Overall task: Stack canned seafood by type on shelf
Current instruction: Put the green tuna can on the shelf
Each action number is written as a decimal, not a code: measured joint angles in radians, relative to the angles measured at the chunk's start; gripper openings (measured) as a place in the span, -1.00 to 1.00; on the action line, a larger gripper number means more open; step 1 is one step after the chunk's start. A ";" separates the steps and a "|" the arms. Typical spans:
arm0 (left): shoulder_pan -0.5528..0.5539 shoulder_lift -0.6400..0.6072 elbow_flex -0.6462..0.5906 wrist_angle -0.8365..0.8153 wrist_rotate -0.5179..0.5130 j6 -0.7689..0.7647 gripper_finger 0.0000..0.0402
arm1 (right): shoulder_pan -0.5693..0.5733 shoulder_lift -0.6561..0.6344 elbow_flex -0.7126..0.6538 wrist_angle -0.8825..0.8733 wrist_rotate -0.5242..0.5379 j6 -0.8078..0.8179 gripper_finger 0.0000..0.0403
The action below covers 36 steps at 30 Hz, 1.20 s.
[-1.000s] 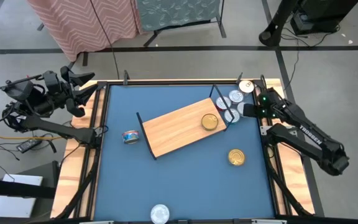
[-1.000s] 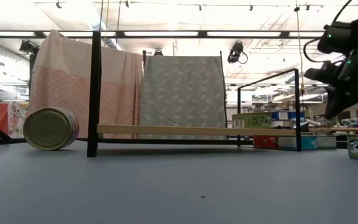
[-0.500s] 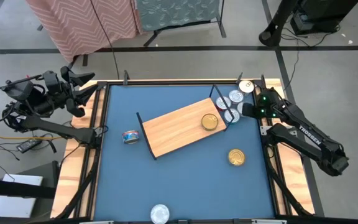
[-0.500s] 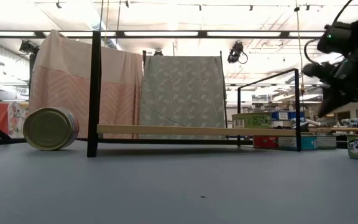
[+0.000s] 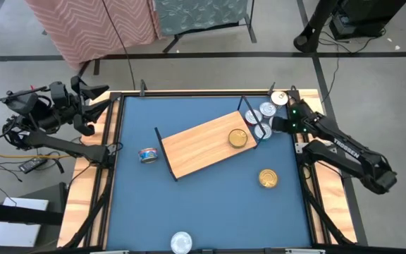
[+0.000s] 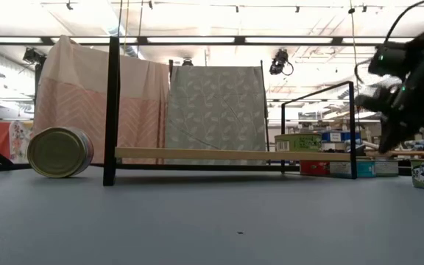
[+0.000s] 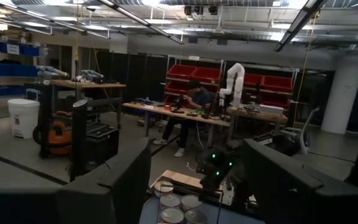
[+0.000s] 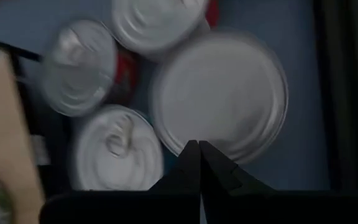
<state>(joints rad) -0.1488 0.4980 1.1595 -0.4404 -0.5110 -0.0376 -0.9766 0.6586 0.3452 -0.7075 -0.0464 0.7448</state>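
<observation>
Overhead, we count:
Silver tins: five round flat tins point(image 8: 219, 96) clustered just beyond the right gripper's point(image 8: 197, 163) fingertips.
Gold tins: one point(image 5: 238, 138) on the shelf point(image 5: 203, 143), one point(image 5: 268, 178) on the blue table point(image 5: 210, 204).
Right jaws: pressed together, holding nothing.
Left gripper point(image 5: 90, 106): spread, empty, off the table.
Shelf: light wood, black wire ends.
</observation>
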 joint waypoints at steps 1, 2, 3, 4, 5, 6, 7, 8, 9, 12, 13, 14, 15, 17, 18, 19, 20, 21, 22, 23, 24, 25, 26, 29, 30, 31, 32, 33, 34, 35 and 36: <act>0.000 0.000 0.000 0.000 0.000 0.000 0.26 | 0.003 0.008 -0.017 0.014 -0.007 0.010 -0.98; 0.000 0.000 0.000 0.000 0.000 0.000 0.26 | 0.008 0.014 -0.035 0.029 -0.017 0.017 -0.98; 0.000 0.000 0.000 0.000 0.000 0.000 0.26 | 0.013 0.018 -0.047 0.051 -0.024 0.024 -0.98; 0.000 0.000 0.000 0.000 0.000 0.000 0.26 | 0.020 0.018 -0.060 0.069 -0.028 0.034 -0.98; 0.000 0.000 0.000 0.000 0.000 0.000 0.26 | 0.028 0.018 -0.068 0.075 -0.029 0.043 -0.98; 0.000 0.000 0.000 0.000 0.000 0.000 0.26 | 0.036 0.018 -0.075 0.084 -0.029 0.049 -0.98; 0.000 0.000 0.000 0.000 0.000 0.000 0.26 | 0.043 0.017 -0.078 0.088 -0.028 0.057 -0.98; 0.000 0.000 0.000 0.000 0.000 0.001 0.26 | 0.049 0.016 -0.080 0.087 -0.029 0.065 -0.98; 0.000 0.000 0.000 0.000 0.000 0.004 0.26 | 0.054 0.016 -0.080 0.085 -0.031 0.068 -0.98; 0.000 0.000 0.000 0.000 0.000 0.004 0.26 | 0.063 0.016 -0.082 0.065 -0.068 0.074 -0.98; 0.000 0.000 0.000 0.000 0.000 0.005 0.26 | 0.066 0.018 -0.084 0.041 -0.081 0.074 -0.98; 0.000 0.000 0.000 0.000 0.000 0.007 0.26 | 0.070 0.021 -0.093 -0.006 -0.081 0.073 -0.98; 0.000 0.000 0.000 0.000 0.000 0.008 0.26 | 0.074 0.024 -0.098 -0.049 -0.075 0.074 -0.98; 0.000 0.000 0.000 0.000 0.000 0.009 0.26 | 0.088 0.024 -0.090 -0.044 -0.056 0.086 -0.98; 0.000 0.000 0.000 0.000 0.000 0.009 0.26 | 0.098 0.024 -0.092 -0.039 -0.054 0.089 -0.98; 0.000 0.000 0.000 0.000 0.000 0.009 0.26 | 0.108 0.024 -0.093 -0.039 -0.051 0.090 -0.98; 0.000 0.000 0.000 0.000 -0.001 0.009 0.26 | 0.119 0.025 -0.093 -0.033 -0.050 0.094 -0.98; 0.000 0.000 0.000 0.000 -0.001 0.010 0.26 | 0.128 0.024 -0.093 -0.029 -0.050 0.099 -0.98; 0.000 0.000 0.000 0.000 -0.001 0.010 0.26 | 0.135 0.023 -0.093 -0.030 -0.051 0.101 -0.98; 0.000 0.000 0.000 0.000 -0.001 0.010 0.26 | 0.141 0.023 -0.093 -0.035 -0.056 0.102 -0.98; 0.000 0.000 0.000 0.000 -0.001 0.010 0.26 | 0.148 0.023 -0.093 -0.040 -0.063 0.102 -0.98; 0.000 0.000 0.000 0.000 -0.001 0.010 0.26 | 0.154 0.024 -0.093 -0.044 -0.075 0.102 -0.98; 0.000 0.000 0.000 0.000 -0.001 0.010 0.26 | 0.162 0.023 -0.093 -0.046 -0.085 0.103 -0.98; 0.000 0.000 0.000 0.000 -0.001 0.010 0.26 | 0.189 0.023 -0.093 -0.041 -0.142 0.113 -0.98; 0.000 0.000 0.000 0.000 -0.001 0.010 0.26 | 0.201 0.023 -0.093 -0.028 -0.169 0.113 -0.98; 0.000 0.000 0.000 0.000 -0.001 0.010 0.26 | 0.213 0.022 -0.089 -0.017 -0.199 0.112 -0.98; 0.000 0.000 0.000 0.000 -0.001 0.010 0.26 | 0.227 0.022 -0.081 -0.012 -0.227 0.111 -0.98; 0.000 0.000 0.000 0.000 -0.001 0.011 0.26 | 0.241 0.022 -0.069 -0.011 -0.250 0.102 -0.98; 0.000 0.000 0.000 0.000 -0.001 0.011 0.26 | 0.256 0.023 -0.051 -0.012 -0.267 0.090 -0.98; 0.000 0.000 0.000 0.000 -0.001 0.011 0.26 | 0.273 0.023 -0.025 -0.011 -0.279 0.071 -0.98; 0.000 0.000 0.000 0.000 -0.001 0.011 0.26 | 0.291 0.022 0.007 -0.012 -0.287 0.048 -0.98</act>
<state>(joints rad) -0.1489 0.4980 1.1595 -0.4404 -0.5121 -0.0269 -0.6857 0.6806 0.3519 -0.7190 -0.3333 0.7926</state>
